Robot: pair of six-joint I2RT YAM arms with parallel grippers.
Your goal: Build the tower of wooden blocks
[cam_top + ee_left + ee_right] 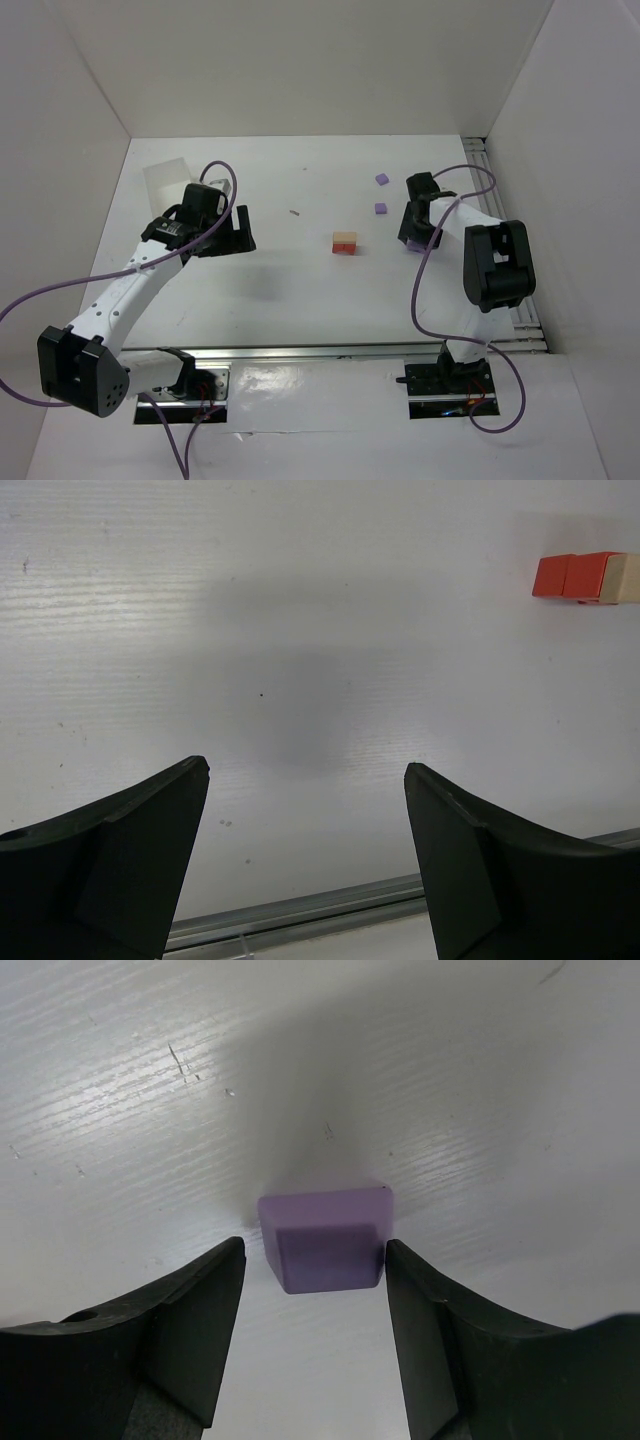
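**Task item.** Your wood block tower (345, 243) stands near the middle of the counter (300, 295), between the two arms. It is a short stack, red-orange below and pale tan on top.

**Right arm.** Your right end effector (316, 1252) sits low over the counter to the right of the tower, jaws a little over half open around a lilac cube (325, 1245). The cube rests on the counter. In the wrist view the right-hand finger lies against or just beside the cube's edge, while a sliver of counter shows between the left-hand finger and the cube. The jaws are not clamped on it.

**Loose blocks.** From above, the nearer lilac block (380, 208) lies just beside the right end effector and the farther lilac block (382, 179) lies behind it. The nearer one is not the cube between the jaws.

**Left arm.** Your left end effector (306, 768) stands wide and holds nothing, above bare counter left of the tower.

**Other items.** A translucent white box (163, 180) sits at the back left. A tiny dark speck (294, 212) lies between it and the tower.
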